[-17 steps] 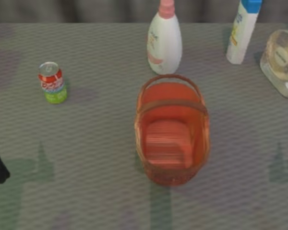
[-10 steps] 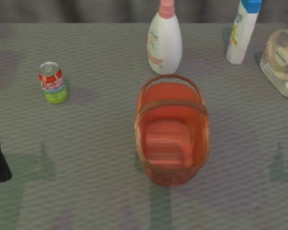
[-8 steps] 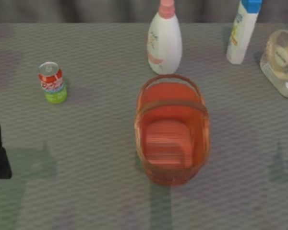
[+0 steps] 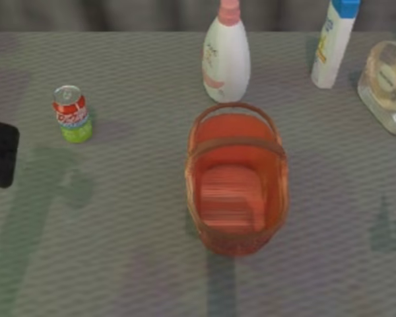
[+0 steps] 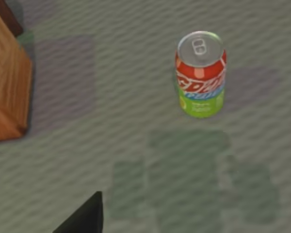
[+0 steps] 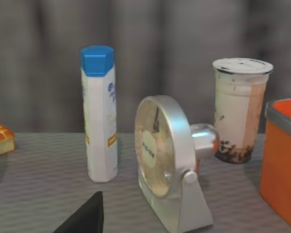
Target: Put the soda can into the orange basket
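The soda can (image 4: 71, 113), red over lime green with a silver top, stands upright at the table's left. The left wrist view looks down on the soda can (image 5: 200, 73) from a distance. The orange basket (image 4: 236, 234) with its hoop handle sits empty at the centre. My left gripper (image 4: 0, 153) hangs at the left edge, left of the can and slightly nearer the front, clear of it. Only one dark fingertip (image 5: 85, 218) shows, far off to the side, so the jaws stand open and empty. My right arm is out of the top view; its fingertip (image 6: 87, 218) shows likewise.
At the back stand a white bottle with a pink cap (image 4: 226, 56), a blue-capped bottle (image 4: 333, 43) and a round fan (image 4: 386, 82). The right wrist view adds a milk-tea cup (image 6: 240, 109), an orange box (image 6: 283, 160) and bread (image 6: 0, 138). A wooden block (image 5: 7, 87) lies near the can.
My left gripper has moved from the lower left edge toward the back, to about the can's level. Its shadow shifted with it. Can and basket have not moved.
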`<action>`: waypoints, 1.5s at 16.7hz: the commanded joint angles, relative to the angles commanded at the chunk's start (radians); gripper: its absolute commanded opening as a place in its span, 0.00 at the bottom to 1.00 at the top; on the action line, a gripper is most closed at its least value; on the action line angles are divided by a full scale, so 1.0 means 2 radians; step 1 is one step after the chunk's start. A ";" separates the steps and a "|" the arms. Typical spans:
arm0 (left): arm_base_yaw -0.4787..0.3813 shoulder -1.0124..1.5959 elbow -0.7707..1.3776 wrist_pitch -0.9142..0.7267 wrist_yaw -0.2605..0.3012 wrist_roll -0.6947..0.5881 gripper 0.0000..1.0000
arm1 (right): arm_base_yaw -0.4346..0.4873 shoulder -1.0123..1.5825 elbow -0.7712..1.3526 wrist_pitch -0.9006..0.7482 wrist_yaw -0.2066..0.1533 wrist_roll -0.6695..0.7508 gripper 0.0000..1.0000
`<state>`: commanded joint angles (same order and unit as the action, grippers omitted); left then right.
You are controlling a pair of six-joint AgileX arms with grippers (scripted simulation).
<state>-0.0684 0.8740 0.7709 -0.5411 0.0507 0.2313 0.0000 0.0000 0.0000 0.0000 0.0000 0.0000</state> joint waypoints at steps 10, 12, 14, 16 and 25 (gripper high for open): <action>-0.023 0.454 0.492 -0.257 -0.002 0.129 1.00 | 0.000 0.000 0.000 0.000 0.000 0.000 1.00; -0.026 0.540 0.580 -0.305 -0.005 0.153 1.00 | 0.000 0.000 0.000 0.000 0.000 0.000 1.00; -0.028 0.622 0.660 -0.350 -0.009 0.174 1.00 | 0.000 0.000 0.000 0.000 0.000 0.000 1.00; -0.030 0.695 0.727 -0.389 -0.012 0.193 1.00 | 0.000 0.000 0.000 0.000 0.000 0.000 1.00; -0.033 0.850 0.857 -0.472 -0.022 0.231 1.00 | 0.000 0.000 0.000 0.000 0.000 0.000 1.00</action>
<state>-0.1342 2.5743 2.4856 -1.4842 0.0076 0.6928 0.0000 0.0000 0.0000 0.0000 0.0000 0.0000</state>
